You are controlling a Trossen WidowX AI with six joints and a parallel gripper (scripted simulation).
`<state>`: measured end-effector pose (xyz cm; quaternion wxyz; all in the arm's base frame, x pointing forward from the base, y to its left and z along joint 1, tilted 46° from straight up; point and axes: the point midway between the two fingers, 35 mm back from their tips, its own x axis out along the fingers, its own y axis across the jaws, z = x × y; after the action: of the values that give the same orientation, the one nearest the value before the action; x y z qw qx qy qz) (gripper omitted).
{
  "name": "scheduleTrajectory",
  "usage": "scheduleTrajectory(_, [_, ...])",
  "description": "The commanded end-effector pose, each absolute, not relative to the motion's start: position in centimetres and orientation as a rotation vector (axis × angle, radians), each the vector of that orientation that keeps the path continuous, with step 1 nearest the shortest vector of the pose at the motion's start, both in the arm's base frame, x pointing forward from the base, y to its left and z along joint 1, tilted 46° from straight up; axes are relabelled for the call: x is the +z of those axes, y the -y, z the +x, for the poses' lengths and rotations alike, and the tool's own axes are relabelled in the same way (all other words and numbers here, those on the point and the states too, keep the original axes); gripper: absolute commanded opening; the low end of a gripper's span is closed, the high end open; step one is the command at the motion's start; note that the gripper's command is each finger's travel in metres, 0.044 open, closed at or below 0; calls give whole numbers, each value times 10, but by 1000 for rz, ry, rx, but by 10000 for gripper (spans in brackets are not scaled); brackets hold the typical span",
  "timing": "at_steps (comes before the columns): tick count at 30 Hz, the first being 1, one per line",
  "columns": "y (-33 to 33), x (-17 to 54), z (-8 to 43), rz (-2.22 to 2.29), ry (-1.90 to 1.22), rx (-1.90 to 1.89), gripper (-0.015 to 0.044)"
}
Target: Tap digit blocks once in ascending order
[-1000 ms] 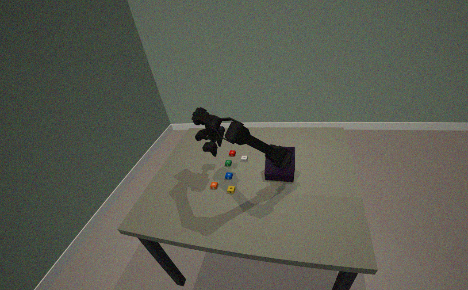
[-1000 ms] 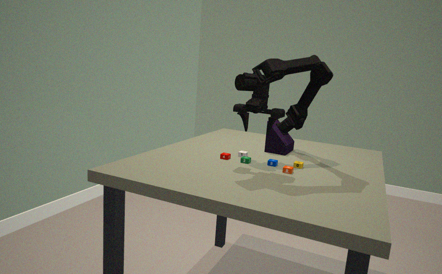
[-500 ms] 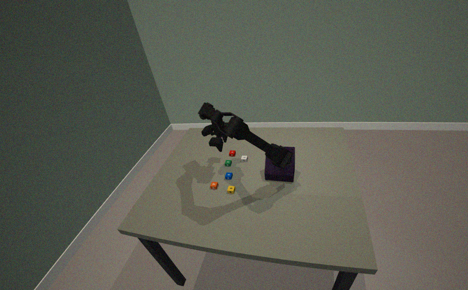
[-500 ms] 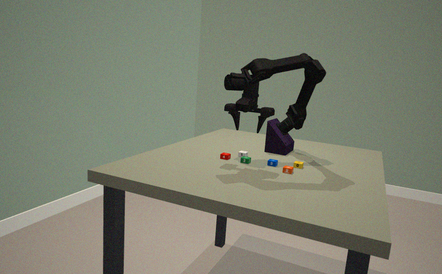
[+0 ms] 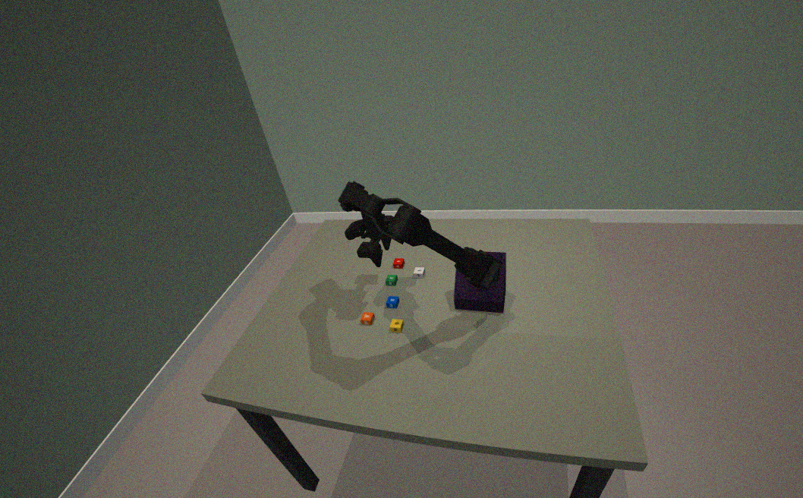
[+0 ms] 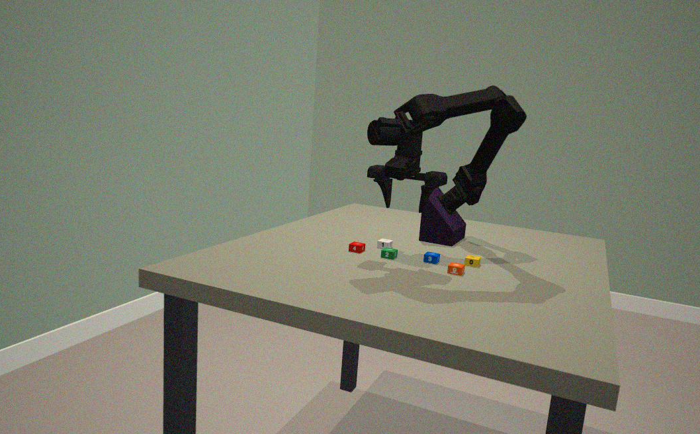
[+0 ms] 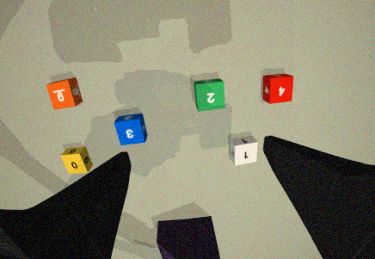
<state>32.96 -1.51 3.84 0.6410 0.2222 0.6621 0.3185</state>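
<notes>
Table point(image 5: 534, 383) point(image 6: 298, 286) point(image 7: 318, 28) carries six small blocks, all standing apart from one another. Digits were read as follows: yellow block point(image 5: 396, 326) point(image 6: 472, 261) point(image 7: 76, 161), 0; white block point(image 5: 418, 272) point(image 6: 385, 243) point(image 7: 244, 151), 1; green block point(image 5: 391, 279) point(image 6: 388, 253) point(image 7: 209, 95), 2; blue block point(image 5: 392, 302) point(image 6: 431, 258) point(image 7: 131, 130), 3; red block point(image 5: 398, 263) point(image 6: 356, 247) point(image 7: 278, 89), 4. Orange block point(image 5: 367, 319) point(image 6: 455, 269) point(image 7: 64, 94) bears an underlined digit, not clearly legible. The claw point(image 5: 383, 256) point(image 6: 404, 208) point(image 7: 198, 151) is open wide, short of its full spread, with nothing in its grip. It points down and hangs above the tabletop, its tips touching no block. In the wrist view one fingertip appears just beside the white block and the other near the blue block; the exterior view confirms both are raised. The black arm point(image 5: 445, 243) point(image 6: 466, 105) bends up and over from a dark purple base point(image 5: 480, 302) point(image 6: 432, 229) point(image 7: 185, 231), which stands on the same table near the white block. Shadows of the arm fall across the tabletop.
</notes>
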Motion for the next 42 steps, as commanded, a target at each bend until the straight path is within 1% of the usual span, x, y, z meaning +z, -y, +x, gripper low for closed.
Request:
scheduleTrajectory(1, [-16, 79, 316, 490, -1492, 731, 400])
scheduleTrajectory(10, [-85, 148, 240, 501, -1493, 742, 400])
scheduleTrajectory(15, [-89, 152, 233, 502, -1493, 744, 400])
scheduleTrajectory(17, [-97, 144, 233, 500, -1493, 742, 348])
scheduleTrajectory(22, [-145, 98, 227, 504, -1491, 747, 216])
scheduleTrajectory(29, [-147, 96, 227, 505, -1491, 748, 32])
scheduleTrajectory(30, [-147, 96, 227, 505, -1491, 748, 20])
scheduleTrajectory(42, [-151, 92, 226, 504, -1491, 747, 20])
